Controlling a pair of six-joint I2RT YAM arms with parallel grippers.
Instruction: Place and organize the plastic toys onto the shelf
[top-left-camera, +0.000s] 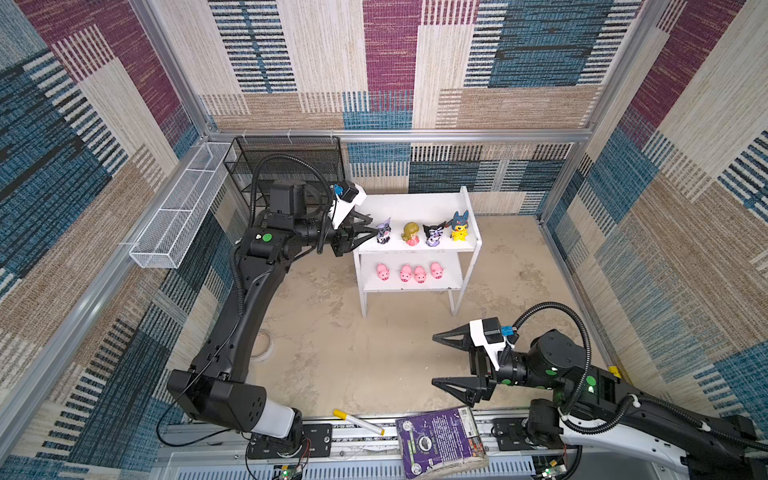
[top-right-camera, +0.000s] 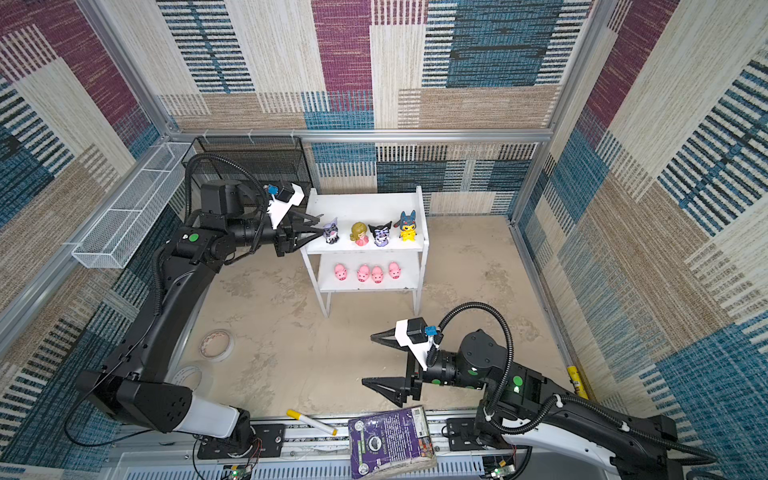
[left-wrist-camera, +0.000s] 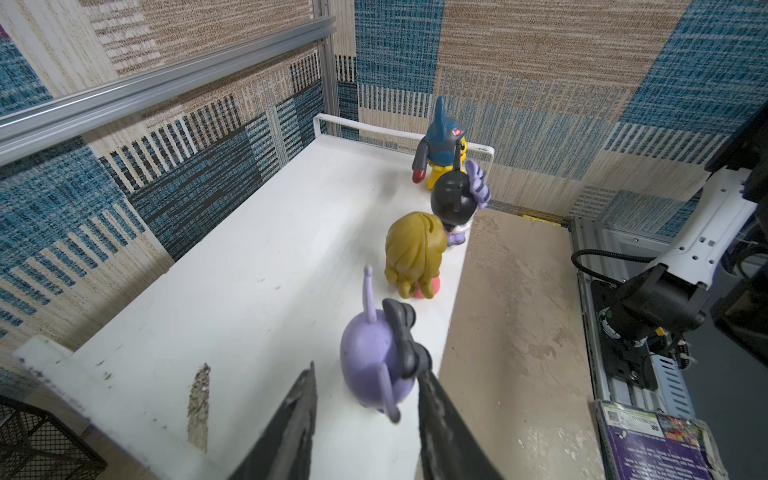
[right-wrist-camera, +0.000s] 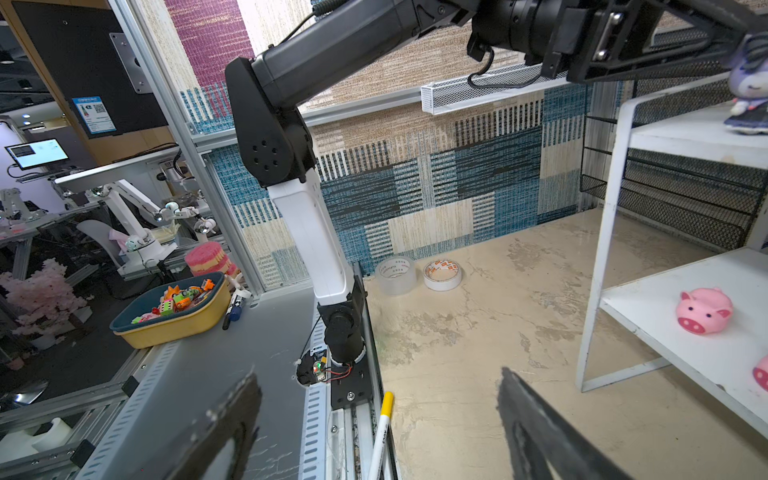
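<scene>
You have two black arms over one sandy tabletop. One white two-tier shelf (top-left-camera: 415, 205) stands at the back.

Your left gripper (top-left-camera: 374, 227) reaches to the left end of the upper board, with its jaws parted on either side of the lilac eared figurine (top-left-camera: 383, 232). In the left wrist view one finger (left-wrist-camera: 299, 399) stands clear of the toy, so nothing is clamped.

Your right gripper (top-left-camera: 434, 359) hangs near the front, spread wide and holding nothing.

One purple book (top-left-camera: 440, 440) and one marker (top-left-camera: 358, 423) lie on the front rail.

You have eight toys on the shelf. Four figurines stand in a row on the upper board and four pink pigs (top-left-camera: 406, 273) on the lower.

The right wrist view cuts off all but two pigs. The left arm partly covers a tape roll (top-left-camera: 266, 345).
</scene>
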